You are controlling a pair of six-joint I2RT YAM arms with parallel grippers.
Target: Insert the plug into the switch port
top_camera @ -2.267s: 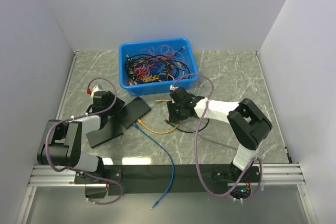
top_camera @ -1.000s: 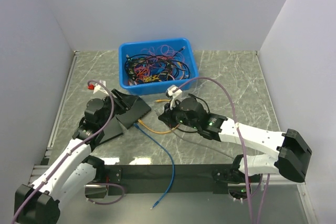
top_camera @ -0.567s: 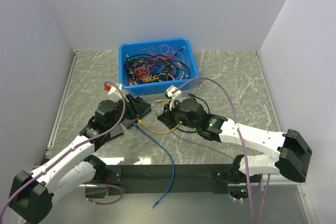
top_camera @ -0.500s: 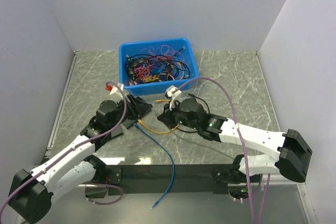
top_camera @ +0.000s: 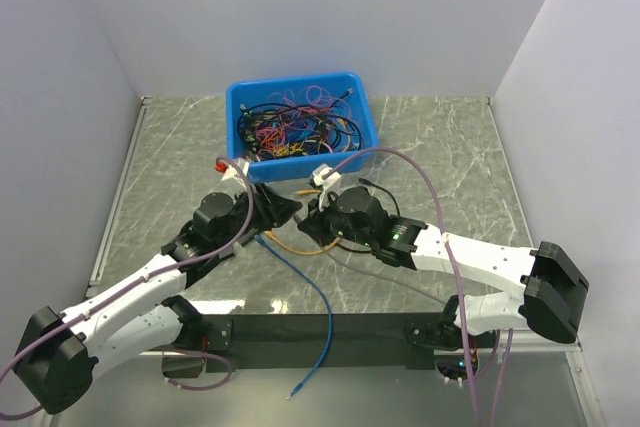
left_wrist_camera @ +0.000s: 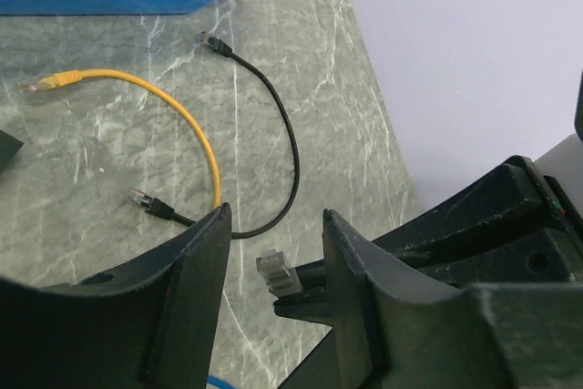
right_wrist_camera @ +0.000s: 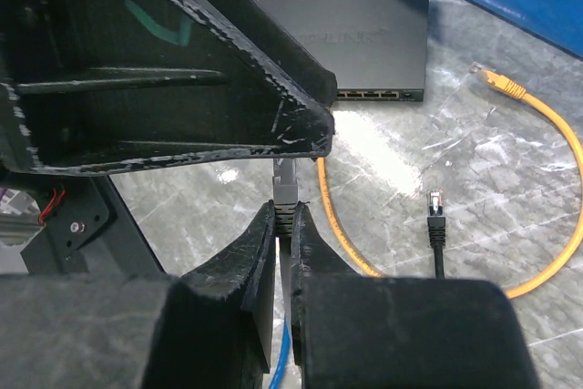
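Note:
The black switch (right_wrist_camera: 364,35) lies on the marble table with its port row (right_wrist_camera: 369,94) facing me. It is mostly hidden under the left arm in the top view. My right gripper (right_wrist_camera: 284,209) (top_camera: 305,222) is shut on a grey-booted plug (right_wrist_camera: 287,190) and holds it above the table, in front of the switch. The plug's clear tip (left_wrist_camera: 273,275) shows in the left wrist view. My left gripper (left_wrist_camera: 275,218) (top_camera: 280,209) is open, with one jaw on each side of that plug tip and not touching it.
A blue bin (top_camera: 295,81) full of tangled cables stands at the back. A yellow cable (top_camera: 300,247) (left_wrist_camera: 182,111), a black cable (left_wrist_camera: 287,152) with its plug (right_wrist_camera: 437,211), and a blue cable (top_camera: 310,297) lie loose between the arms.
My left arm has swung in from the left over the switch, and its open jaws now straddle the plug. My right gripper has closed on the plug and shifted slightly left.

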